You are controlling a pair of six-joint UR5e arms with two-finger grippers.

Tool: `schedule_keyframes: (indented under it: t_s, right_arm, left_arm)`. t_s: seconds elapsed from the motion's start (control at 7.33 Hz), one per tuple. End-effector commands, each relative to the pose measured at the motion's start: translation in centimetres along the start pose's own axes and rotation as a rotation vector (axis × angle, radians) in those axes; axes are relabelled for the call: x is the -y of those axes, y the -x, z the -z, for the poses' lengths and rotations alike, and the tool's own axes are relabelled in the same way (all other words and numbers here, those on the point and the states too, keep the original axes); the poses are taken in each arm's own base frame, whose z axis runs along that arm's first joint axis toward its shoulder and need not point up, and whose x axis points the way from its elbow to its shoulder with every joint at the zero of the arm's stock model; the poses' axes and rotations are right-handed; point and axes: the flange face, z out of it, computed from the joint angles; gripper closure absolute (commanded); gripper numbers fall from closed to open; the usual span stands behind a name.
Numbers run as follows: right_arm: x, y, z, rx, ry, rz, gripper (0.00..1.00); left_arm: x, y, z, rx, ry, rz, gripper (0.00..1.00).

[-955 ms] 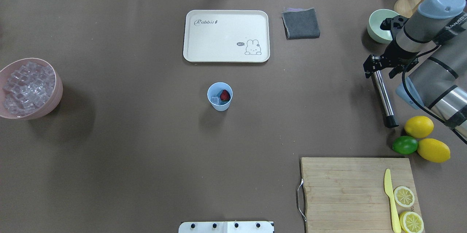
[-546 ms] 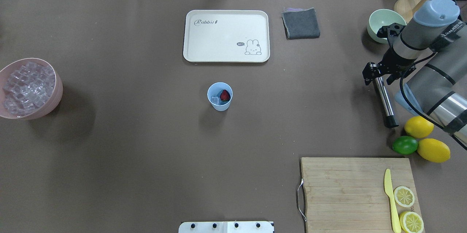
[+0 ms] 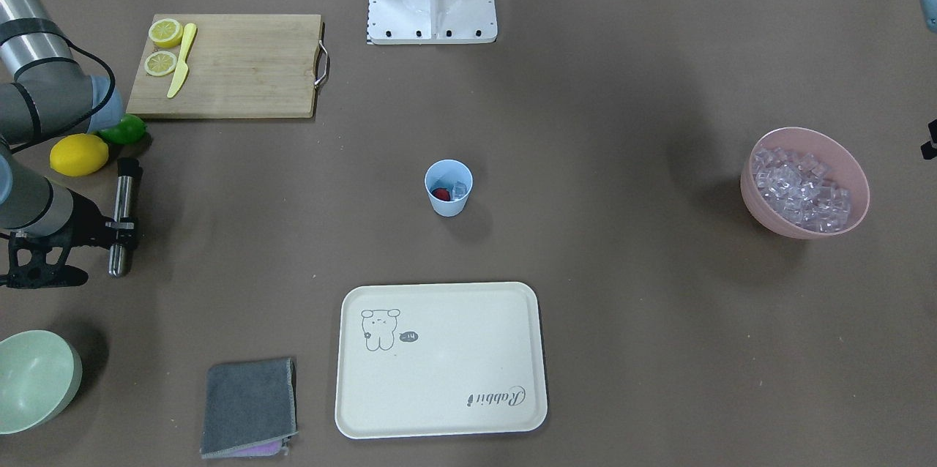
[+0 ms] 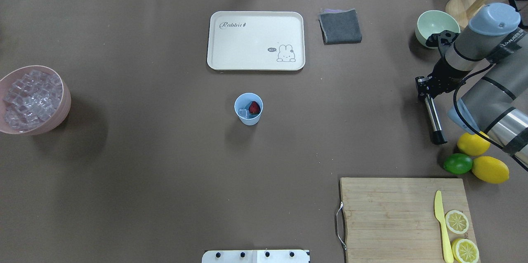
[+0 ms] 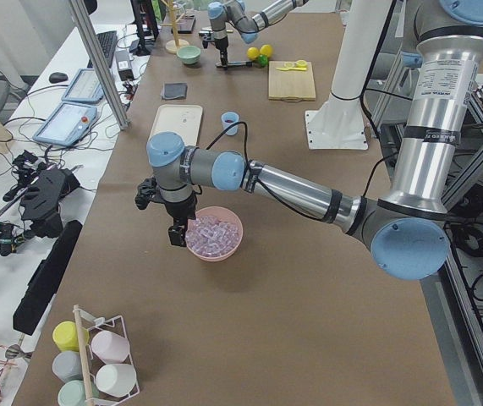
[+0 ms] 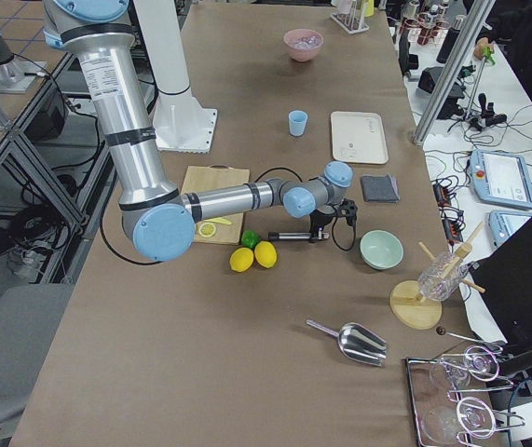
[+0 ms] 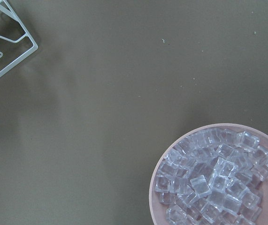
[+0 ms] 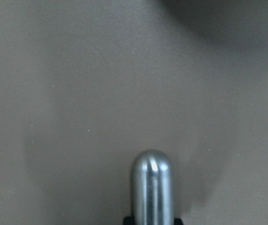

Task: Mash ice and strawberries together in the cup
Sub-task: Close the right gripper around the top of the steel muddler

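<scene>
The pale-blue cup (image 4: 248,118) (image 3: 449,205) stands mid-table with a red strawberry (image 4: 255,108) (image 3: 441,194) and ice (image 4: 243,112) inside. More ice (image 4: 31,98) (image 7: 213,180) fills a pink bowl (image 4: 66,106) at the far left. My right gripper (image 4: 425,89) (image 3: 118,224) is closing on the top end of a steel muddler (image 4: 434,118) (image 8: 152,187), which lies along the table at the right. The left gripper (image 5: 173,228) hovers beside the pink bowl in the exterior left view. I cannot tell its state.
A cream tray (image 4: 255,40) lies behind the cup, with a grey cloth (image 4: 340,26) and a green bowl (image 4: 431,22) to its right. Two lemons (image 4: 473,142) and a lime (image 4: 458,164) crowd the muddler's black tip. A cutting board (image 4: 396,213) holds a knife and lemon slices.
The right gripper's fingers are closing in from a wide spread onto the muddler's top end. The wrist has dropped slightly. The cup and its contents are unchanged.
</scene>
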Motion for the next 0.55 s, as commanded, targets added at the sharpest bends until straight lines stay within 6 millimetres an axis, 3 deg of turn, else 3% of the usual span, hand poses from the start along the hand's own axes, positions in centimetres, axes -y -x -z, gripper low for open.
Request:
schedule_keyframes:
  t_s: [0.0, 0.14, 0.41]
  right_arm:
    - [0.8, -0.1, 3.5, 0.064, -0.027, 0.030, 1.00]
    - [1.0, 1.2, 6.8, 0.103, -0.065, 0.044, 1.00]
    - [-1.1, 6.6, 13.8, 0.148, -0.203, 0.146, 1.00]
  left_arm:
    - [0.0, 0.1, -0.1, -0.001, 0.003, 0.002, 0.02]
    - [0.0, 0.0, 0.0, -0.001, 0.000, 0.000, 0.02]
    - [-0.3, 0.0, 0.2, -0.001, -0.006, -0.008, 0.02]
